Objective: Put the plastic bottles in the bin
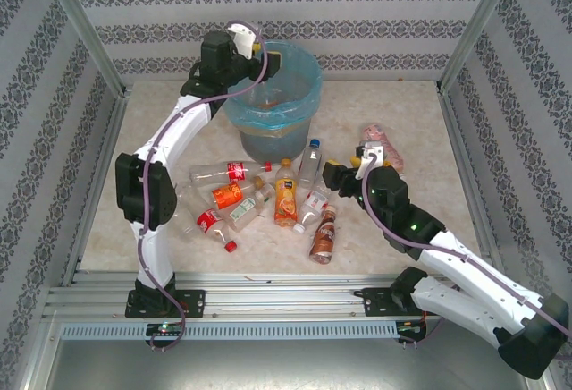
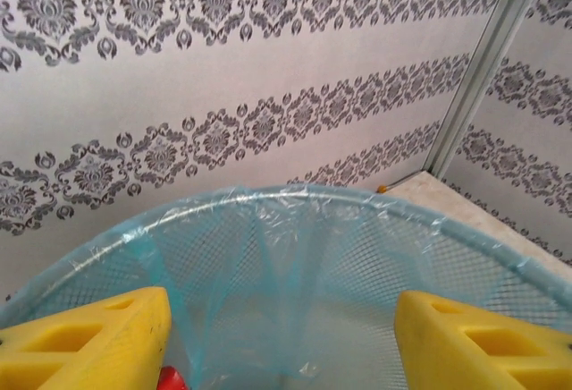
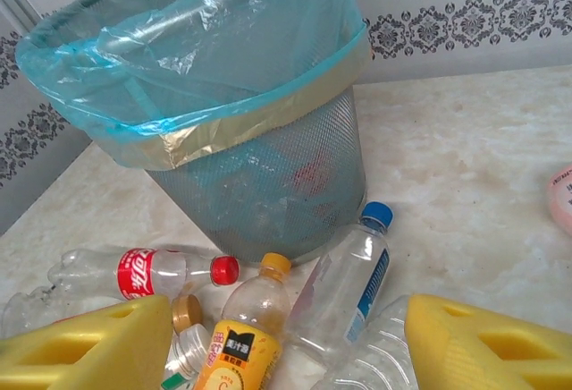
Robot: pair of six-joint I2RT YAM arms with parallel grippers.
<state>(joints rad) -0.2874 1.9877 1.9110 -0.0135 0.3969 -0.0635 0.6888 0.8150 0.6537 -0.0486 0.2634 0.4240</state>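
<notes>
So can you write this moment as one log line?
left gripper: open, over bin | right gripper: open, at bottles | status: many bottles outside bin

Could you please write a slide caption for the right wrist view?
Open right gripper above scattered plastic bottles lying beside the bag-lined bin.

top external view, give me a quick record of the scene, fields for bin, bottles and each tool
bin: upright, far side of the table
plastic bottles: cluster lying on the table in front of the bin
left tool: open, above the bin's mouth
right tool: open, high up by the bottles, facing the bin
</notes>
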